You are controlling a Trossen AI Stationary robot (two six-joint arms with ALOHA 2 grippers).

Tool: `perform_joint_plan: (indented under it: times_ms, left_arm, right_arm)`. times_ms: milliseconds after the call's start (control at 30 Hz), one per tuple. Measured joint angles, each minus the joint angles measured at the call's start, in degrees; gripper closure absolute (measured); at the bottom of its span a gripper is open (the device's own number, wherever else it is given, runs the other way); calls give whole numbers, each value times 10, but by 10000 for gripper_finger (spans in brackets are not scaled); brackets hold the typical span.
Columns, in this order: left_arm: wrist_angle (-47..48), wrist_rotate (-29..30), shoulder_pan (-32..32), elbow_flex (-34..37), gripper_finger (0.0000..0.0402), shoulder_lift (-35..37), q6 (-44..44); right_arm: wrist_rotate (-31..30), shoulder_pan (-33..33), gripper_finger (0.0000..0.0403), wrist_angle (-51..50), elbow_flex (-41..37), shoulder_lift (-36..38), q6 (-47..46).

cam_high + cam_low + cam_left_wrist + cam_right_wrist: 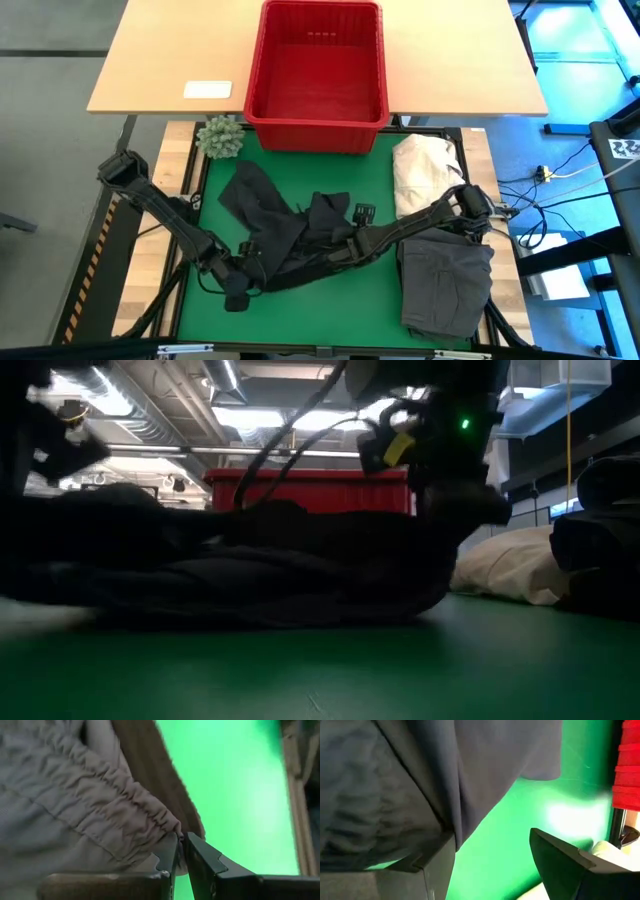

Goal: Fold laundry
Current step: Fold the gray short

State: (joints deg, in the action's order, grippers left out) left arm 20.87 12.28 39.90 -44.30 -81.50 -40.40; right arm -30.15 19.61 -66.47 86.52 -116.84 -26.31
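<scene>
While the left gripper (181, 862) sat at the near left of the green mat (200, 290), its fingers (210, 865) stood only a sliver apart, with the gathered waistband edge of the dark garment (275, 225) lying in the narrow slot between them; whether it was pinched could not be told. Toward the middle of the mat, the right gripper (362, 212) reached across from the right side with its jaws spread wide, one finger (432, 865) under a hanging fold of the same garment, nothing clamped. At the near right lay a folded dark grey garment (447, 283). Behind it rested the cream-white cloth heap (425, 170). Farthest stood the red basket (318, 75) beside a small green plant (220, 136).
</scene>
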Motion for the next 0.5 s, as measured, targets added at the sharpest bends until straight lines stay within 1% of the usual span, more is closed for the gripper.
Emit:
perform_joint_plan:
  times_ms: [167,267,433,500]
  left_arm:
    - [9,26,7,-16,367,10,43]
    - [5,28,5,-19,357,11,50]
    - [6,21,6,-19,312,11,64]
    - [7,31,4,-19,289,10,79]
  right_arm:
    - [-5,21,151,16,0,29,0]
    - [-13,33,151,34,0,46,8]
    - [-18,42,151,47,0,61,11]
    - [-18,41,151,54,0,61,12]
